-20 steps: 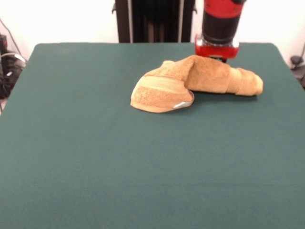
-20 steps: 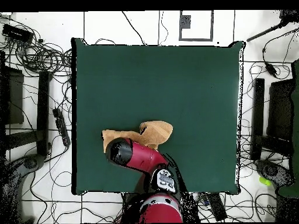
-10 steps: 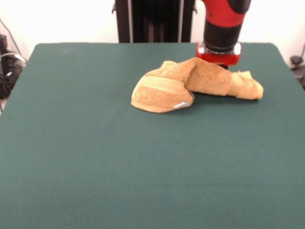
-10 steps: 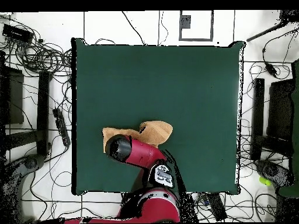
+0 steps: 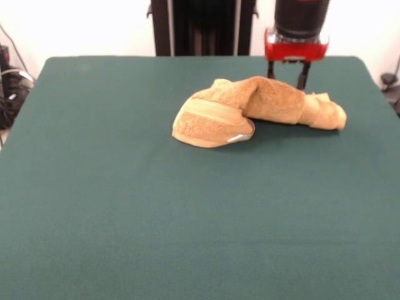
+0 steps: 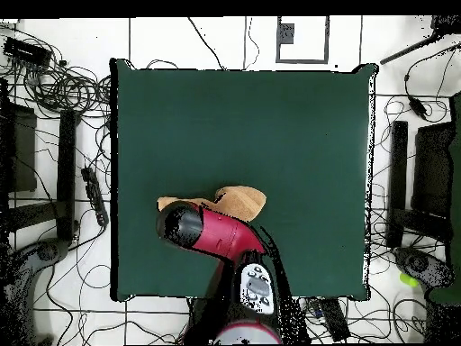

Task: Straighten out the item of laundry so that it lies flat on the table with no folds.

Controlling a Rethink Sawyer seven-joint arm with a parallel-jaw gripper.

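Observation:
The golden-orange towel [image 5: 250, 109] lies crumpled in a long bunch on the far right part of the green table [image 5: 125, 219]. Its left end is folded over in a rounded flap with a paler band and a small white label [image 5: 236, 137]. Its right end is rolled up tight. My gripper [image 5: 287, 80] hangs just behind and above the towel's right half, with the two fingers apart and nothing between them. In the overhead view the arm [image 6: 216, 232] covers much of the towel [image 6: 241, 200] and hides the gripper.
The robot's black pedestal [image 5: 203, 28] stands behind the table's far edge. Cables and equipment [image 6: 63, 90] lie on the floor all around the table [image 6: 270, 126].
The gripper has risen off the towel, so its two fingers now show above it. The towel's right end shifted slightly and stays bunched.

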